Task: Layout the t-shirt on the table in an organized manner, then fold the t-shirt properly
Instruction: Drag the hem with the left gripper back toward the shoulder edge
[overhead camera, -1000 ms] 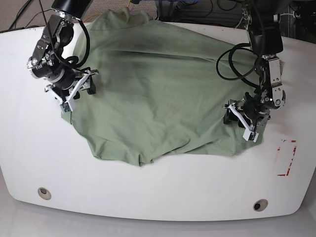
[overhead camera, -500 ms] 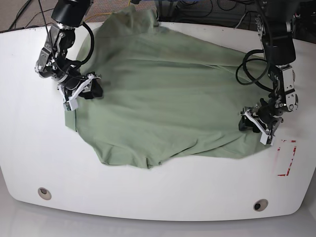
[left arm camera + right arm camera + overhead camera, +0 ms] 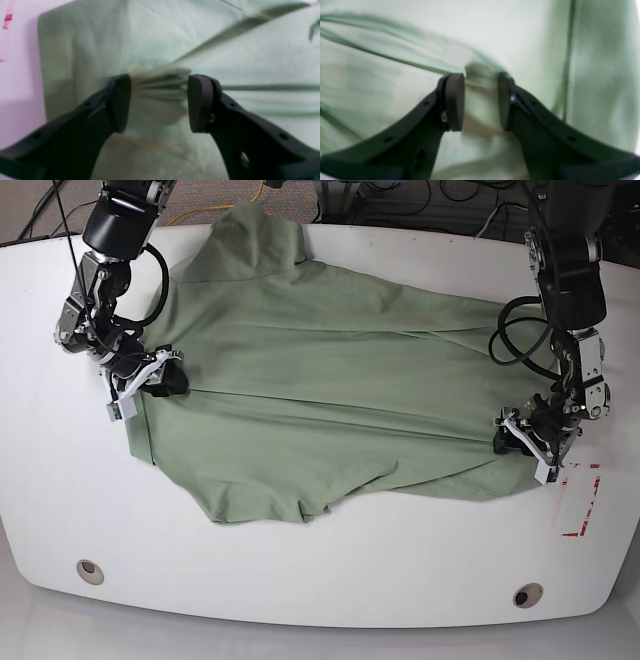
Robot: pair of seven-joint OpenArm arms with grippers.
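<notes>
One pale green t-shirt (image 3: 330, 405) is spread creased on the tabletop (image 3: 320, 575), bunched fabric being pinched by the left hand (image 3: 528, 442) and right hand (image 3: 148, 380).

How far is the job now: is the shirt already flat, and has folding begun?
Done: the shirt lies mostly spread across the table. In hand: both grippers pinch its opposite edges, the left gripper and the right gripper each with bunched cloth between the jaws, pulling it taut. Left: long creases and a rumpled lower hem remain, and no fold is made yet.
</notes>
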